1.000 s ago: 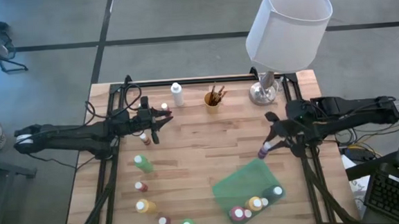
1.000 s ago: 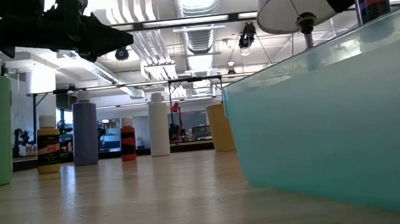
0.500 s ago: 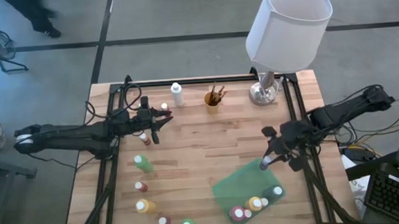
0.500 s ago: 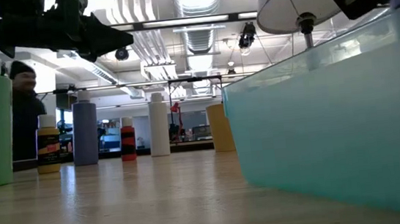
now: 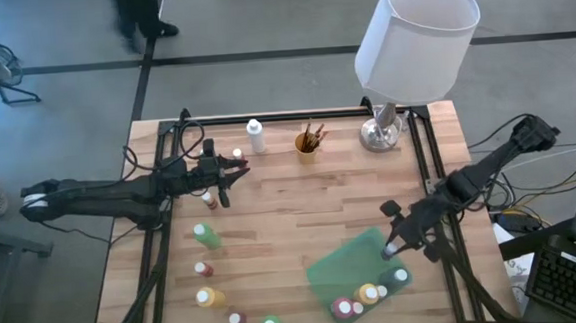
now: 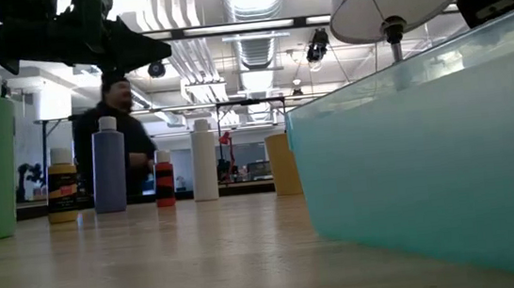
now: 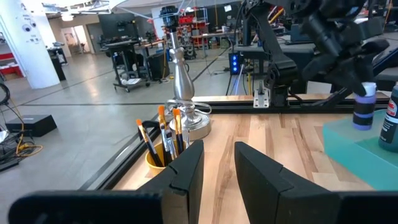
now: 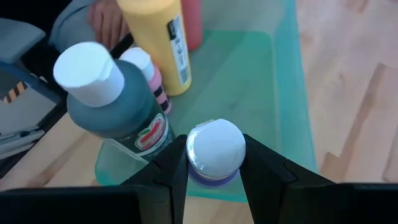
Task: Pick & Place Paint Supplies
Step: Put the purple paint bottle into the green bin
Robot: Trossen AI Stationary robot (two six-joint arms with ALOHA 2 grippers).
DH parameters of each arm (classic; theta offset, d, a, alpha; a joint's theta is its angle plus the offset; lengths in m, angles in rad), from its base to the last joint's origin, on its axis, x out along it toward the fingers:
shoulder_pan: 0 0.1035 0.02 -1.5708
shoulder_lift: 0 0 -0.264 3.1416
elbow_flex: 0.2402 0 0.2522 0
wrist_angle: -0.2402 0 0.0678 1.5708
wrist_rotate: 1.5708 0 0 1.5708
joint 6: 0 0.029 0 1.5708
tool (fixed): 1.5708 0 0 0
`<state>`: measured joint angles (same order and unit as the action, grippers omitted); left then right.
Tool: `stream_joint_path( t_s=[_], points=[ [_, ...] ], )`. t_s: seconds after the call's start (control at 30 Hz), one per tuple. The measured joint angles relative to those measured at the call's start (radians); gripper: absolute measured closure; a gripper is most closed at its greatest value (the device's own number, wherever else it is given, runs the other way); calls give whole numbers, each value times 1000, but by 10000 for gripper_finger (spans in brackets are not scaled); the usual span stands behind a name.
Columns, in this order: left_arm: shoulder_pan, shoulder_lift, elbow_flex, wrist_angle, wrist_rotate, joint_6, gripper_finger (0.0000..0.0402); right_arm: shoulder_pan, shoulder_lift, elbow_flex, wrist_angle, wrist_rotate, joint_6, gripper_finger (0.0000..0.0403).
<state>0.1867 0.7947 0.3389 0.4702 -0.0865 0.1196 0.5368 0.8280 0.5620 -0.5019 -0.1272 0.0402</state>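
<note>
My right gripper (image 5: pixel 386 248) is shut on a small purple paint bottle with a white cap (image 8: pixel 216 149), over the far right corner of the green bin (image 5: pixel 360 272). Inside the bin stand a dark green bottle (image 8: pixel 118 106), a yellow one (image 8: pixel 158 43) and smaller ones. My left gripper (image 5: pixel 236 167) hangs level over the table's far left, open, with nothing between its fingers (image 7: pixel 189 168). More paint bottles (image 5: pixel 205 235) stand upright on the left half of the table. A yellow cup of brushes (image 5: pixel 308 140) stands at the far middle. My right gripper pinches the purple bottle at its white cap (image 8: pixel 194 152) between its two fingers, one on either side. The fingers slant down from the table's right side. The bottle (image 7: pixel 364 107) hangs upright below them, its bottom near the bin's rim.
A white-shaded lamp (image 5: pixel 416 38) with a silver base (image 5: pixel 381 131) stands at the far right. A white bottle (image 5: pixel 256 135) stands beside the brush cup. Bottles line the near left (image 5: pixel 209 297). A person (image 6: pixel 118 129) walks past beyond the far edge.
My right gripper has swung toward the table's near edge and come down with the purple bottle, from beyond the bin's far corner to over that corner. The bottle has stayed upright in the hold. A person has walked across behind the table.
</note>
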Motion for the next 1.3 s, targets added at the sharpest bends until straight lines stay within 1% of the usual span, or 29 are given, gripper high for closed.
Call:
stream_joint_path(
  t_s=[0.2,0.4,0.83,1.0,1.3],
  points=[
    [0,0,0,0,0,0,305,33,0,-75,95,0,42,291],
    [0,0,0,0,0,0,305,49,0,-110,124,24,58,291],
    [1,0,0,0,0,0,305,94,7,-122,136,26,57,291],
    [1,0,0,0,0,0,305,114,38,-125,149,25,61,291],
    [1,0,0,0,0,0,305,114,108,-125,177,7,74,291]
  ],
)
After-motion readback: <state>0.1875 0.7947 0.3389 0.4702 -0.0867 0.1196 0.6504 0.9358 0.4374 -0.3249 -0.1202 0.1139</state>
